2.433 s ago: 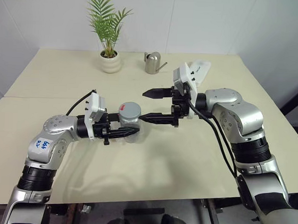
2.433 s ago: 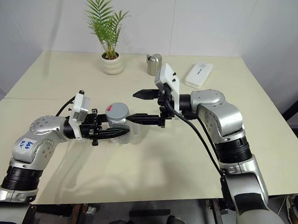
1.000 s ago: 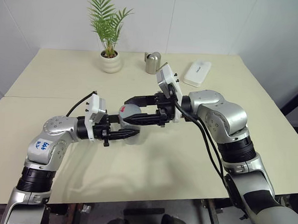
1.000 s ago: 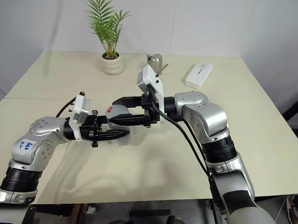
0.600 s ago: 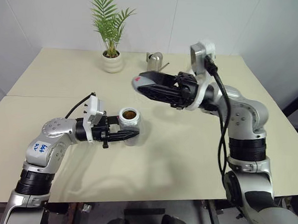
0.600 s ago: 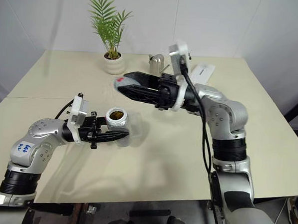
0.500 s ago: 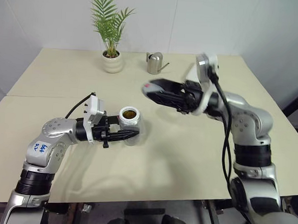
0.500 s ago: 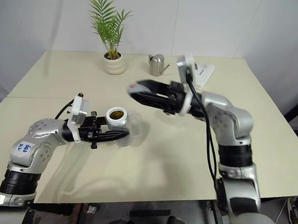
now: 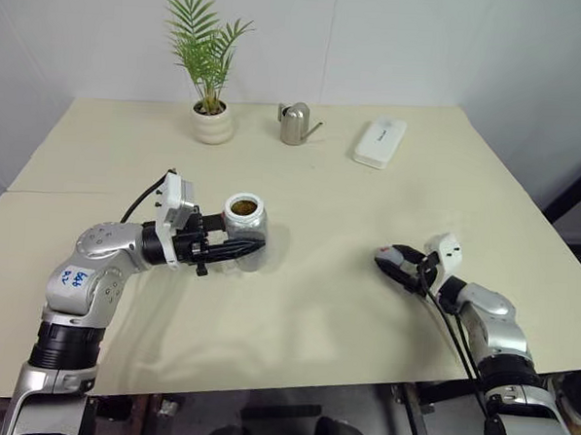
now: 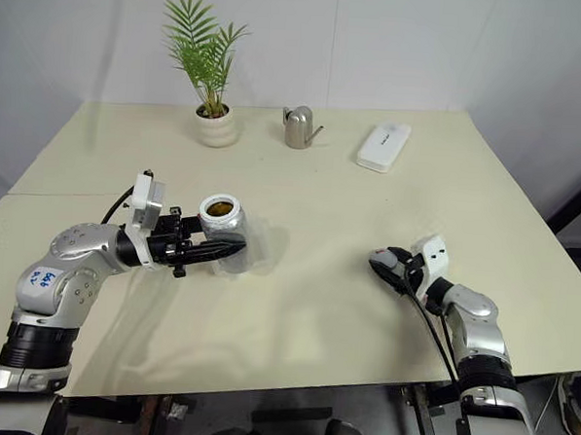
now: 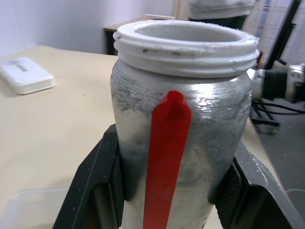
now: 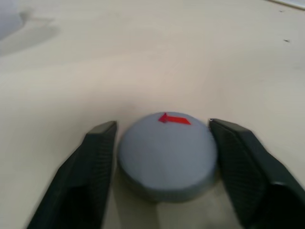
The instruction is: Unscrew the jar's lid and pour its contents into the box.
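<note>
Cream tabletop (image 9: 344, 308) spreads under both my arms. Left gripper (image 9: 238, 251) clamps the small silvery cylindrical jar with a red stripe (image 9: 243, 230), open-mouthed and upright. Right gripper (image 12: 162, 148) holds the round flat grey lid with its red mark (image 12: 167, 155), resting on the table between my fingers (image 12: 88, 176).

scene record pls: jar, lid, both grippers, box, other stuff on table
jar: open, upright, brown bits inside, clamped in left gripper above the table
lid: off, flat on table between right gripper's fingers
right gripper: fingers against both sides of lid
box: clear corner seen under the jar
other: plant pot, watering can, white case at far edge
</note>
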You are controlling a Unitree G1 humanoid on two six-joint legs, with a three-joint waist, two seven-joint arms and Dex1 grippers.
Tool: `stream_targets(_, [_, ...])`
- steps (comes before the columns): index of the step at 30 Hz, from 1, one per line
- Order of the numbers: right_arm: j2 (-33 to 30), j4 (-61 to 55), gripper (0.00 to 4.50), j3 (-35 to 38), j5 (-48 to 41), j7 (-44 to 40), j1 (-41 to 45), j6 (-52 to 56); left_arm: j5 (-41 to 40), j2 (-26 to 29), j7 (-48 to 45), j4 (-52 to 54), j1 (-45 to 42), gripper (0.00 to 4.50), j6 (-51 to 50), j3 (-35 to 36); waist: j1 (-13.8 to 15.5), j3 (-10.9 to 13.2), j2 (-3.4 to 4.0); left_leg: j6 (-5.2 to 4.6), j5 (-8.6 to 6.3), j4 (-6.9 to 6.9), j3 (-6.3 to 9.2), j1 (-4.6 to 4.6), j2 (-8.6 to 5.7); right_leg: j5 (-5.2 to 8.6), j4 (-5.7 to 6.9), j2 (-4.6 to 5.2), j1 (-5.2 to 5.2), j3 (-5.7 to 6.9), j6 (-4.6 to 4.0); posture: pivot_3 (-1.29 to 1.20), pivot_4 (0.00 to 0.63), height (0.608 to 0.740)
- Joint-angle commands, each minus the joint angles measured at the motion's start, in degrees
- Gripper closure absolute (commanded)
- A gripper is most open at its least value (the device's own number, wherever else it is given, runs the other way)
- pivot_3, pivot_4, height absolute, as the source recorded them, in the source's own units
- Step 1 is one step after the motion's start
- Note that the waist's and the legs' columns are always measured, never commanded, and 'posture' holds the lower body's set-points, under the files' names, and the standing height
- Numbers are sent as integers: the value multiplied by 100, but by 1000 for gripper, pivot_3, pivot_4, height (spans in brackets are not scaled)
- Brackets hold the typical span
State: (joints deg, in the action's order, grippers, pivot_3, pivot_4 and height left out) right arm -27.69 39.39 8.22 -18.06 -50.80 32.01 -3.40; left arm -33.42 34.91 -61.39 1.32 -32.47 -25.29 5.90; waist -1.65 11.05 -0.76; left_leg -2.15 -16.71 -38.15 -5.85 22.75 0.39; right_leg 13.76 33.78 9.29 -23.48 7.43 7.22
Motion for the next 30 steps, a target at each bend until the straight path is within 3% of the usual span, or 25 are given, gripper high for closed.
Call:
stream_targets(1, [-12, -250, 33, 234, -217, -69, -47, 79, 20, 24, -90, -10, -147, 2572, 137, 14, 1, 0, 0, 0, 0, 0, -1, 0, 0, 0, 0, 0, 0, -1, 0, 0, 150, 740])
stream_targets(6, [-408, -1311, 33, 254, -519, -545, -126, 740, 44, 45, -131, -105, -213, 2572, 180, 19, 10, 5, 8, -1, -2, 4, -2, 5, 0, 0, -7, 1, -5, -3, 0, 0, 150, 740])
stream_targets(10, [-1217, -2857, 33, 54, -1226, -1200, 57, 2584, 46, 134, -193, -226, -253, 2572, 296, 164, 22, 7, 12, -4, -4, 3, -1, 11, 0, 0, -9, 3, -11, -2, 0, 0, 150, 740])
stream_targets(15, [-1620, -4135, 33, -323, -1521, -1442, 534, 3487, 378, 343, -221, -650, -316, 2572, 691, 176, 1, 4, 7, 4, -12, -1, -3, 8, 15, -1, -10, -2, -10, 6, -5, 0, 150, 740])
stream_targets(19, [-1642, -4472, 33, -633, -1358, -1489, 753, 3620, 874, 512, -208, -1163, -605, 2572, 1091, 36, 42, 4, 7, 5, -14, -1, -8, 12, 19, -6, -9, -3, -17, 11, -13, 0, 150, 740])
stream_targets(23, [-1432, -4418, 33, -764, -1161, -1207, 738, 3522, 1772, 649, 453, -1919, -1291, 2572, 1703, -134, 170, 4, 6, -3, -19, -9, -8, 36, 15, -7, -15, -2, -29, 17, -13, 0, 150, 740])
stream_targets(30, [-1381, -4549, 33, -621, -1227, -1044, 452, 3541, 3149, 688, 1383, -2205, -1539, 2572, 2154, -743, 203, 4, 6, -26, -41, -9, -16, 47, -4, -9, -18, 3, -37, 22, -7, 0, 150, 740])
